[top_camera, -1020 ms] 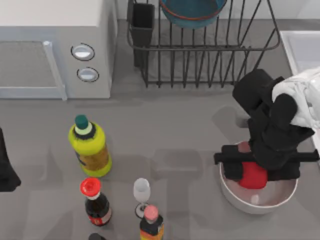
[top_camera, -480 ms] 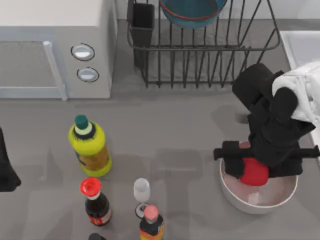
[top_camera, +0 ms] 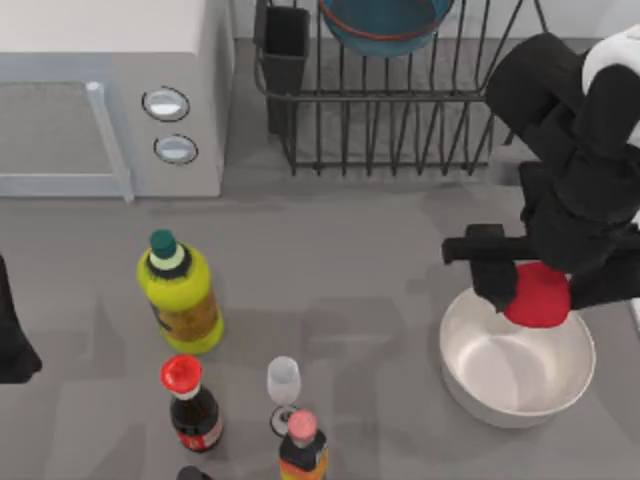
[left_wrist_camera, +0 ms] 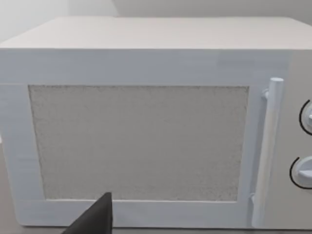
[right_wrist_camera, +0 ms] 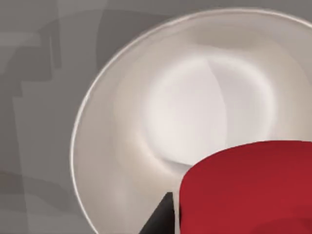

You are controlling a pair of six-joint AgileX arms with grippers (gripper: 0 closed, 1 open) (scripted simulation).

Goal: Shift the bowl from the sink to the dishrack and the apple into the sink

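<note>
**Apple lifted clear of the white bowl, sink is the next stop**

My right pincer [top_camera: 535,290] is closed on the apple [top_camera: 537,295] and holds it in the air, above the far rim of the white bowl [top_camera: 515,365] at the right side of the tabletop [top_camera: 350,270]. In the right wrist view the apple [right_wrist_camera: 248,187] sits against a dark finger [right_wrist_camera: 161,217], with the empty inside of the white bowl [right_wrist_camera: 146,122] below it. I judge the apple to be light, stiff and smooth. It is round, so it can slip or turn if the grip is off its middle; the best hold is across its widest part, and this is about where the fingers seem to sit now.

The bowl [top_camera: 385,22] is already in the dishrack [top_camera: 400,110] at the far side, leaning among the upright bars next to the dark utensil cup [top_camera: 285,45]. This half of the task looks finished. What remains is to carry the apple to the sink, to the right of the rack. I would lower it close to the basin floor before I let go, because a round fruit rolls.

My left arm [top_camera: 12,340] is parked at the left edge, and its camera looks at the microwave [left_wrist_camera: 146,131]. On the near left of the tabletop stand a yellow bottle [top_camera: 180,295], two smaller bottles and a glass [top_camera: 283,385], all well apart from the working arm.
</note>
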